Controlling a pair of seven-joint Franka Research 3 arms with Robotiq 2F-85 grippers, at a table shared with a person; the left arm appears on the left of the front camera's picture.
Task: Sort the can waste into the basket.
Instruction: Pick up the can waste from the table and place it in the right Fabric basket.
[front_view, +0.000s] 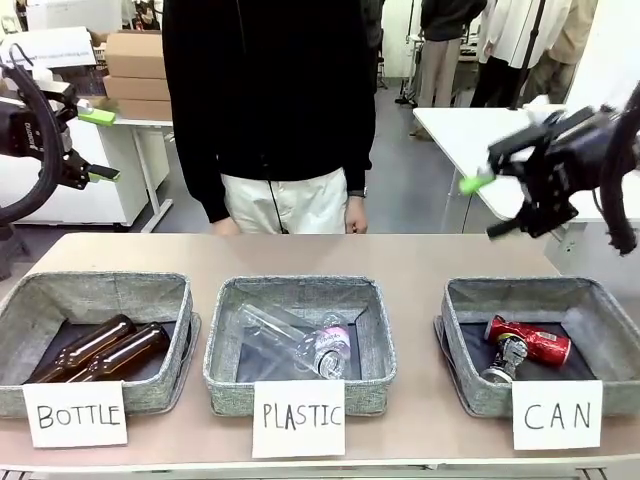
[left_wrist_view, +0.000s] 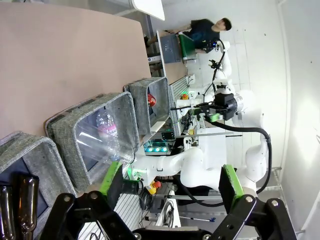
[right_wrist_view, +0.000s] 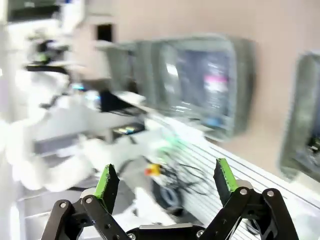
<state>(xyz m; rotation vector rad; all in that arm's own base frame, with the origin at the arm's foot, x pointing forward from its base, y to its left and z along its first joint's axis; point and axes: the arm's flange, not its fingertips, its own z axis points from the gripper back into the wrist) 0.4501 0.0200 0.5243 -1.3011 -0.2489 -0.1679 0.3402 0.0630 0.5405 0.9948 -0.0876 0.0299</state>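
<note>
Right gripper (front_view: 490, 205) wide open, holding nothing, raised above and just behind the basket (front_view: 470, 385) signed CAN. Both cans lie inside it: red can (front_view: 530, 341) long axis across, blue-silver can (front_view: 505, 358) touching it. Left gripper (front_view: 98, 145) also wide open, far side. Sorting looks done.

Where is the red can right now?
Front view: the red can lies in the CAN basket at the table's right end, beside the dark blue and silver can.

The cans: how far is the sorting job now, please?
Done, it seems: the red can and the dark can both lie in the CAN basket. In hand: nothing; the left gripper and right gripper are open, raised above the table. Left: no cans outside.
</note>
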